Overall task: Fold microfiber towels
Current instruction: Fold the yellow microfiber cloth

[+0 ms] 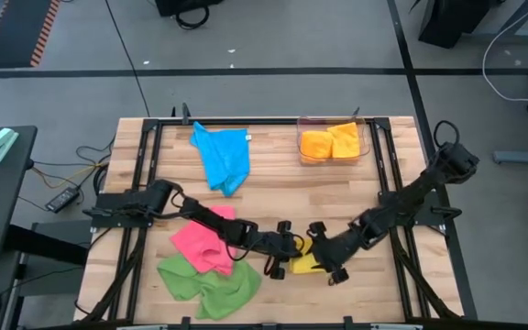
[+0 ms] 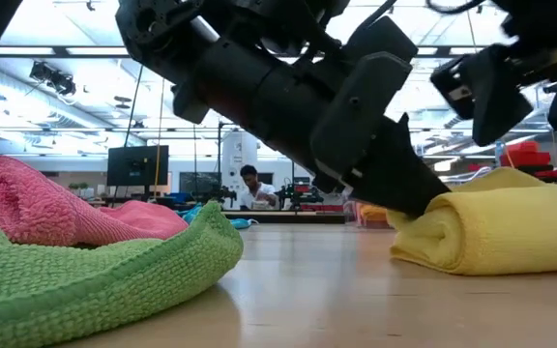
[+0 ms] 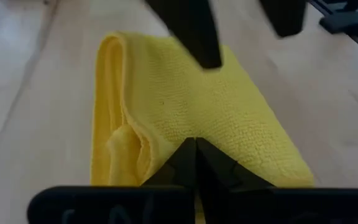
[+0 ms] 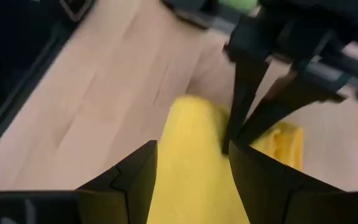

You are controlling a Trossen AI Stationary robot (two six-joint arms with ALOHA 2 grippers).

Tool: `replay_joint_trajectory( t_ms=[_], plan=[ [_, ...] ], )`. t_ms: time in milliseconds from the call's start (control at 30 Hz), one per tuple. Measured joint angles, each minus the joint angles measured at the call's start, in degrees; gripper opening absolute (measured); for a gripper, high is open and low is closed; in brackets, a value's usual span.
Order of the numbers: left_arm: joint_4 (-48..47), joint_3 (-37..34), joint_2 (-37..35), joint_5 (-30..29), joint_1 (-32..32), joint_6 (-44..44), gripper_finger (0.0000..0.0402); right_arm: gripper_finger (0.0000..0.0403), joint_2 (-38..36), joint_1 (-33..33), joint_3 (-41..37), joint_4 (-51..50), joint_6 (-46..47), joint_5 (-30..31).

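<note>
Near edge of the slatted wooden table: a crumpled green microfiber towel lies at the front, left of centre, its rim filling the foreground of the low view. Touching it on the far side is a bunched pink microfiber towel, partly under the left arm.

Front centre: a folded yellow microfiber towel lies flat on the wood, its layered fold edge showing in the left wrist view. Both grippers meet over it.

Left gripper: fingers pressed together to a point, pinching the near edge of the yellow towel. The left arm reaches in low across the table from the left side, crossing over the pink towel.

Right gripper: fingers spread apart, straddling the yellow towel's opposite end; whether they press on the cloth cannot be told. The right arm comes in from the right side of the table.

Middle distance: a loosely draped blue microfiber towel lies left of centre toward the far edge, well apart from the others.

Far edge, right of centre: a clear plastic bin holds orange microfiber towels.

Beyond the table: a grey floor with cables, and in the low view a seated person at a distant bench.
</note>
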Motion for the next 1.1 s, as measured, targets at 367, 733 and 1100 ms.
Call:
replay_joint_trajectory(
  t_ms=[367, 733, 1100],
  plan=[
    [-2.60, -0.03, -2.25, 0.72, -1.49, -4.04, 0.0016, 0.0218, 0.00, 4.62, -8.02, 16.95, 8.50, 10.77],
    [-6.08, -0.06, -4.09, 1.06, -3.45, -10.23, 0.0023, 0.0227, 1.81, 3.66, -8.12, 15.27, 4.96, 11.85],
    [-9.91, -0.07, -4.46, 0.97, -4.24, -10.16, 0.0013, 0.0227, 11.64, 3.58, -8.02, 31.24, 2.15, 12.13]
  ],
)
